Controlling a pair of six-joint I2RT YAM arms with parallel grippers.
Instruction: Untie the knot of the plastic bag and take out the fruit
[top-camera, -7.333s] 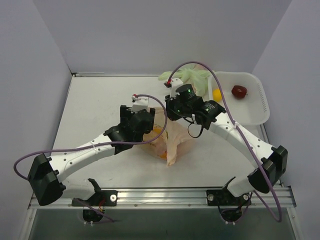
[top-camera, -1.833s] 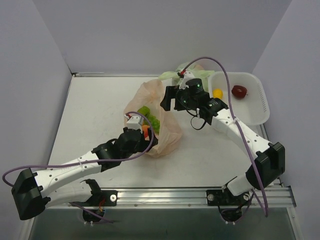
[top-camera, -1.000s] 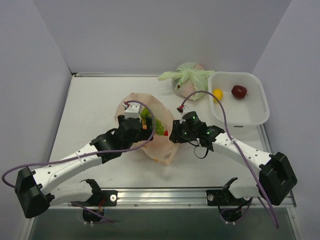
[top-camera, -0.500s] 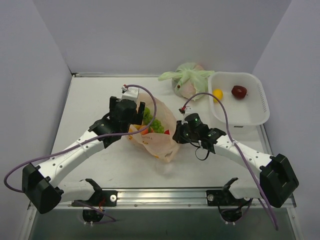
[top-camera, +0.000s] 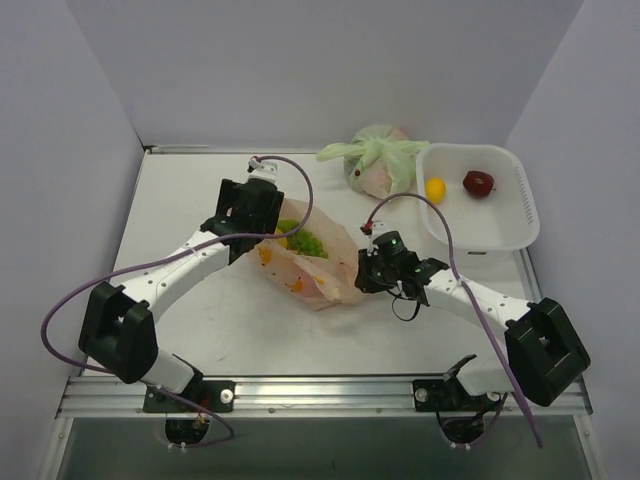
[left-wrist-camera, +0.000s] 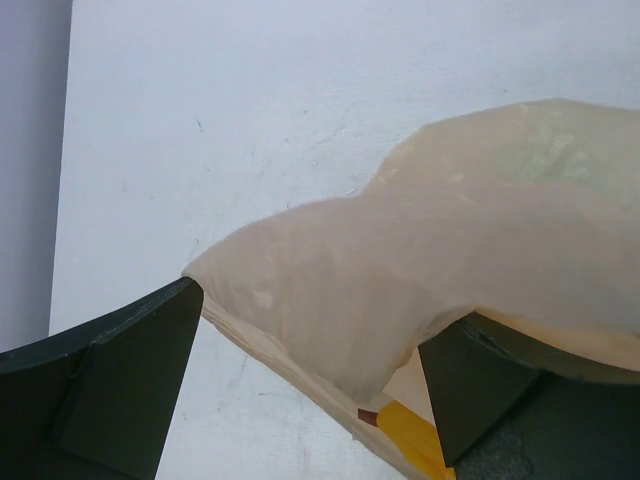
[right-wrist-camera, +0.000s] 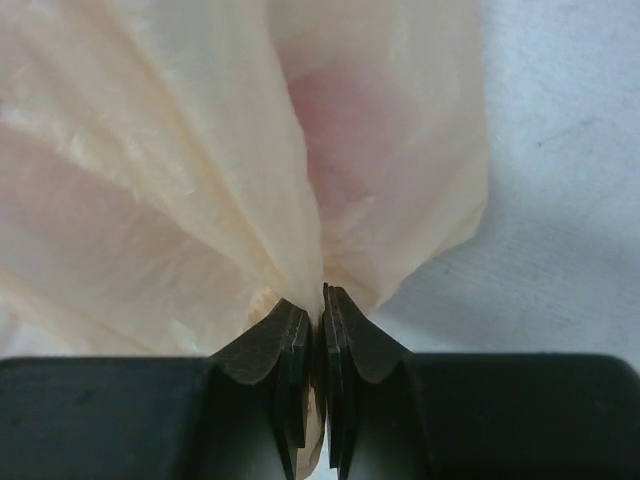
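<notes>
Nearest, toward the near right of the desk (top-camera: 260, 340), the right gripper (right-wrist-camera: 320, 303) is pinched tight on a gathered fold of the plastic bag (top-camera: 318, 272), at the bag's right-hand edge. The bag lies slumped around the middle of the desk, peach-orange and crinkled. No knot shows on it, and its mouth appears to gape toward the far left, so I judge the untying done. Just beyond, the left gripper (left-wrist-camera: 312, 318) stands spread wide at that mouth, with film draped between its fingers but nothing clamped. A green grape bunch (top-camera: 300, 241) shows inside the bag beside it, so most of the emptying looks left to do. Farther off, by the far edge, sits a tied pale green bag (top-camera: 378, 160). In the far right corner a white basket (top-camera: 495, 222) holds a red apple (top-camera: 478, 183) and a small yellow fruit (top-camera: 435, 189).
</notes>
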